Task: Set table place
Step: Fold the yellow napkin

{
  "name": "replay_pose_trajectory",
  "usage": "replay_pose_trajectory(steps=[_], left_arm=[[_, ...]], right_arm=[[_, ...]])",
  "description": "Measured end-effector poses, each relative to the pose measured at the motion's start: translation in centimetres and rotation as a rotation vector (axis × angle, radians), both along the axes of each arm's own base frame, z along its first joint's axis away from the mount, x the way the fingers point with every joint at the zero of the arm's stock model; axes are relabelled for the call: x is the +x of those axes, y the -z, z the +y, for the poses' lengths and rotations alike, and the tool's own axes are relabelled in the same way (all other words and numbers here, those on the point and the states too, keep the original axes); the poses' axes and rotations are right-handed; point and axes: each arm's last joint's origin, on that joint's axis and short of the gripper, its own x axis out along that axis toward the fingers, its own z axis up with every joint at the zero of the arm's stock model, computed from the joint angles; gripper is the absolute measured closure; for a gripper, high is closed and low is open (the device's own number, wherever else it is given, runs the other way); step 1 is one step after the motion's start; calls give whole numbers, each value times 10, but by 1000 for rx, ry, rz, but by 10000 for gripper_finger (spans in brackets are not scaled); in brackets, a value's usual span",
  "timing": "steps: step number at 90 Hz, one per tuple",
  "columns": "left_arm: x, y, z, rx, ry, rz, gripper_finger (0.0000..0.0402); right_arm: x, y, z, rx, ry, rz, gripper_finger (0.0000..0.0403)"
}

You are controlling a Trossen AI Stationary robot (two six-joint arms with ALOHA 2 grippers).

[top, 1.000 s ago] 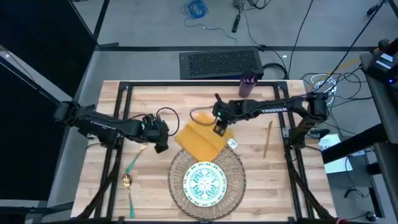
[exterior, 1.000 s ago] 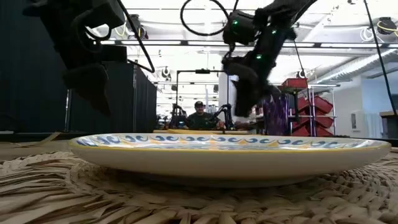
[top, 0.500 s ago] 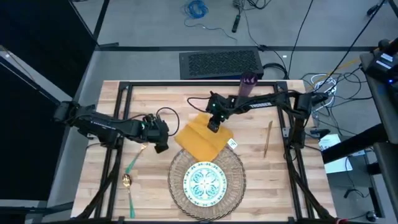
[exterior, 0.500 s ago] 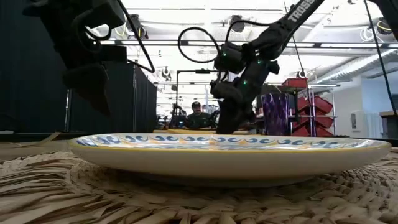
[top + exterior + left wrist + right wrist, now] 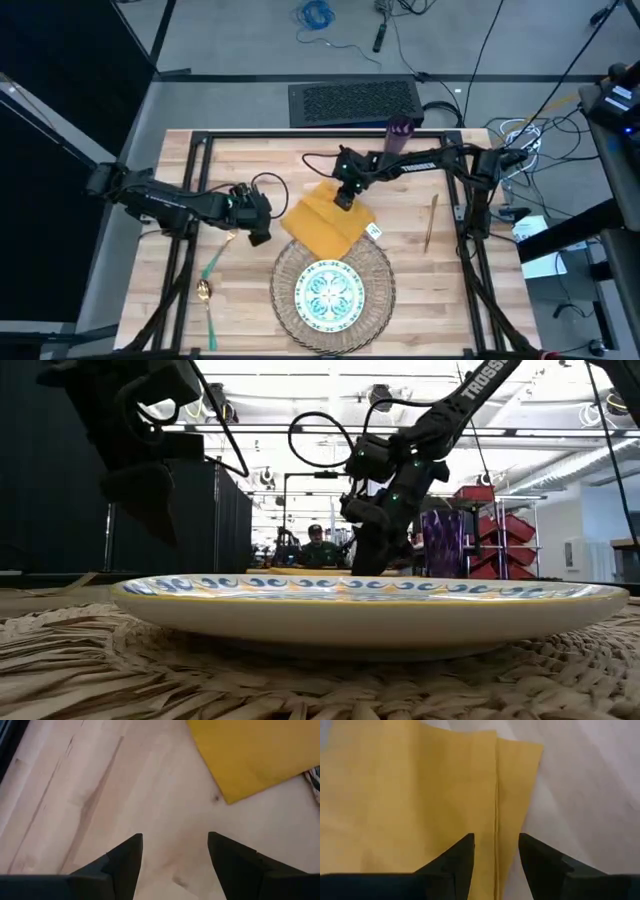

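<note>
While the table [image 5: 250, 165] carries most of the setting, the pieces lie scattered. The placemat [image 5: 285, 275] sits at the near edge with the plate [image 5: 333, 293] centred on it. The napkin [image 5: 322, 224] lies folded just beyond, one corner overlapping the mat's rim. The knife [image 5: 431, 222] lies well to the right, the fork [image 5: 218, 254] and spoon [image 5: 205, 303] to the left, and the cup [image 5: 398, 137] stands at the far edge.

The right gripper [image 5: 343, 199] hangs over the napkin's far corner, its fingers apart and astride the folded edge [image 5: 496, 795], apparently low over the cloth; I cannot tell if they touch it. The left gripper [image 5: 257, 228] waits near the fork, fingers also parted over bare wood.

Judging from this, the main risk is a shallow pinch: catching only the top layer would let the napkin unfold as it lifts. Dragging it could also tug the placemat and shift the plate. A wide swing of the right arm might clip the cup behind it.
</note>
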Motion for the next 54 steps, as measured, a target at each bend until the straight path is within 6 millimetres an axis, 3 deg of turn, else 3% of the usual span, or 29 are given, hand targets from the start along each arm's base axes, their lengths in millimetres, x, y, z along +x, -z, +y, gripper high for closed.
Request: replay_pose_trajectory(steps=[42, 54], left_arm=[[0, 0, 0, -1, 0, 0, 191], [0, 0, 0, -1, 0, 0, 191]], right_arm=[[1, 13, 3, 47, -3, 46, 265], [0, 13, 2, 36, 10, 52, 301]])
